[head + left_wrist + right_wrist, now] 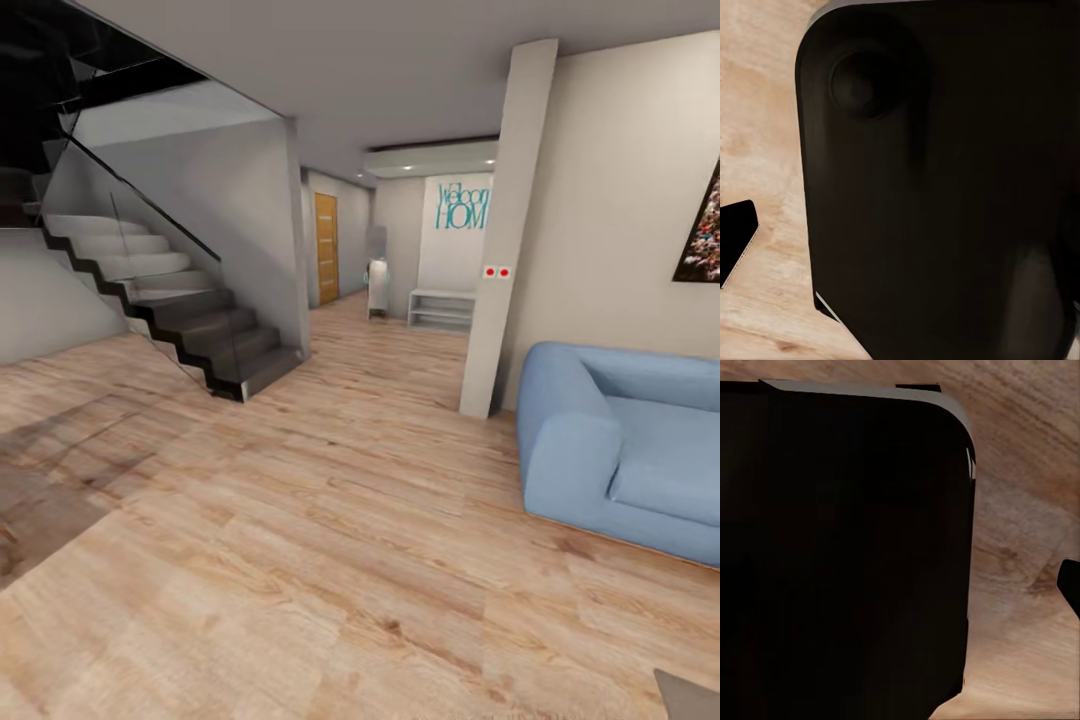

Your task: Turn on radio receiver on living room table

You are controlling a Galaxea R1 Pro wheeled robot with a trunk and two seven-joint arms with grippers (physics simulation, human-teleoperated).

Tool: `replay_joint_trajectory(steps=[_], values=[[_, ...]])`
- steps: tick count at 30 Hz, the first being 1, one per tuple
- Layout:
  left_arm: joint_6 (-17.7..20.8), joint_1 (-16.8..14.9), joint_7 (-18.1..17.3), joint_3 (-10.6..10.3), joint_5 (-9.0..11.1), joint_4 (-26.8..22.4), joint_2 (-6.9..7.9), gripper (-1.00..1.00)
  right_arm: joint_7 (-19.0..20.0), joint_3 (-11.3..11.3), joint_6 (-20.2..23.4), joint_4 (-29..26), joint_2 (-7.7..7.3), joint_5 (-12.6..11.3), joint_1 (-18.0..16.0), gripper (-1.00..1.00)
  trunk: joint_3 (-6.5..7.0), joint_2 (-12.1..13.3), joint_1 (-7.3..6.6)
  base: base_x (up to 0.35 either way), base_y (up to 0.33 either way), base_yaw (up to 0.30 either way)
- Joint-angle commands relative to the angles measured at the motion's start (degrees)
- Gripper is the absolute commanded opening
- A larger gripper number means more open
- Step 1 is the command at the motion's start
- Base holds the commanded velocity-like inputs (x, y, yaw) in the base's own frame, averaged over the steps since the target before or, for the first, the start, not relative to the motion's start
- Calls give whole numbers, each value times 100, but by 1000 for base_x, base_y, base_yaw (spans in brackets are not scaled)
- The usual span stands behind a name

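The red radio receiver is out of view. A grey-beige flat corner (693, 698) pokes in at the head view's lower right; it may be the low table, but too little shows to tell. I stand on the living room's light wood floor (330, 540), with the blue sofa (625, 445) to my right. In the left wrist view a black rounded body panel (945, 187) hangs over the floor, with a dark tip (736, 236) at the edge. In the right wrist view there is a similar black panel (840, 547) and a dark tip (1071, 585).
A dark staircase with a glass rail (180, 310) rises at the left. A beige pillar (510, 230) stands beside the sofa. Beyond it a hallway runs to a wooden door (327, 248) and a low white shelf (441, 310). Open floor lies ahead.
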Motion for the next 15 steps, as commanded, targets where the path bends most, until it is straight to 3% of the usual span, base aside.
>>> replay_joint_trajectory(steps=[1,15], values=[[0,0,0,0,0,0,-1,100,0,-2,0,0,0,1,0,100,0,0,0,0,0,-286],[0,0,0,1,1,0,5,100,-2,7,1,0,0,4,0,100,0,0,0,0,0,-286]])
